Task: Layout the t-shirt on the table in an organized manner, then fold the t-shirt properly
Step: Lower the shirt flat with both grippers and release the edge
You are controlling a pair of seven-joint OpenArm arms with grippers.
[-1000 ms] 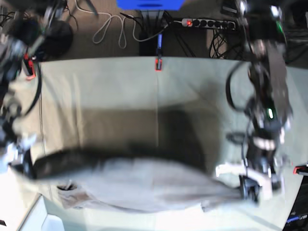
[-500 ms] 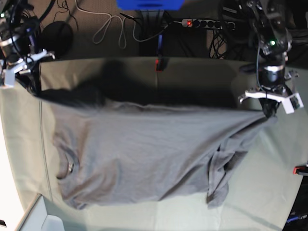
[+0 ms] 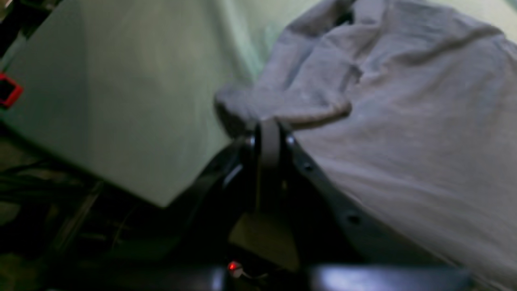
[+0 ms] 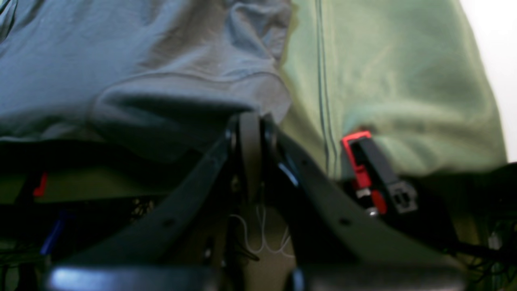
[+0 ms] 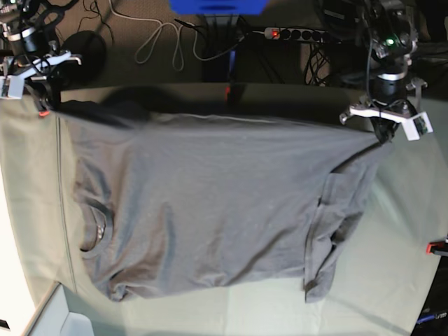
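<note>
- The t-shirt (image 5: 210,203) lay spread across the table (image 5: 392,266), collar at nine o'clock, its twelve o'clock edge lifted.
- My left pincer (image 5: 383,133) was clamped on its one o'clock corner, my right pincer (image 5: 42,89) on the eleven o'clock corner.
- Soft, light and limp, I judged it best held by the corners.
- Bare cloth lay at three and six o'clock; a red clamp (image 4: 357,155) sat near my right pincer.
</note>
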